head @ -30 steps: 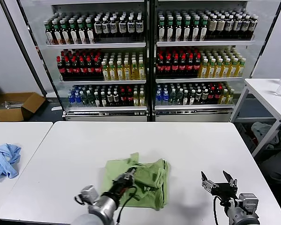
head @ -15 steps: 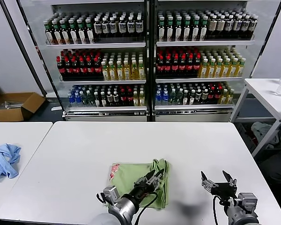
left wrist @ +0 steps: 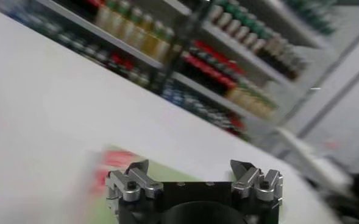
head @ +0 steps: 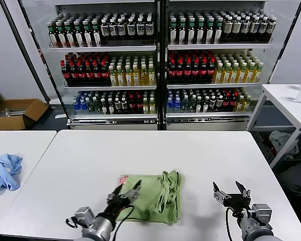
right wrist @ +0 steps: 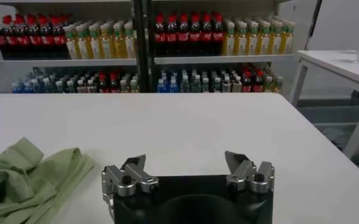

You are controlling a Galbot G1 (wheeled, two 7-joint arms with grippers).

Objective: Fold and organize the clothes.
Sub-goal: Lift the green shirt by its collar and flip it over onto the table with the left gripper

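The pale green shirt (head: 153, 197) lies folded into a rough rectangle on the white table (head: 155, 150), near the front edge, with its red-and-white patch (head: 123, 180) at the far left corner. My left gripper (head: 126, 193) is open and empty over the shirt's left edge. In the left wrist view the left gripper (left wrist: 191, 170) shows open jaws above the blurred green cloth (left wrist: 167, 173) and red patch (left wrist: 109, 167). My right gripper (head: 226, 191) is open and empty above bare table right of the shirt. In the right wrist view the right gripper (right wrist: 185, 164) has the shirt (right wrist: 30, 176) off to one side.
A light blue cloth (head: 4, 171) lies on a separate table at the left. Drink coolers (head: 160, 60) full of bottles stand behind the table. A second white table (head: 291, 103) stands at the far right, a cardboard box (head: 17, 113) on the floor at left.
My left gripper dragged the shirt's left part rightward over itself into a flatter fold, then let go and drew back to the left edge, open. The right gripper barely moved.
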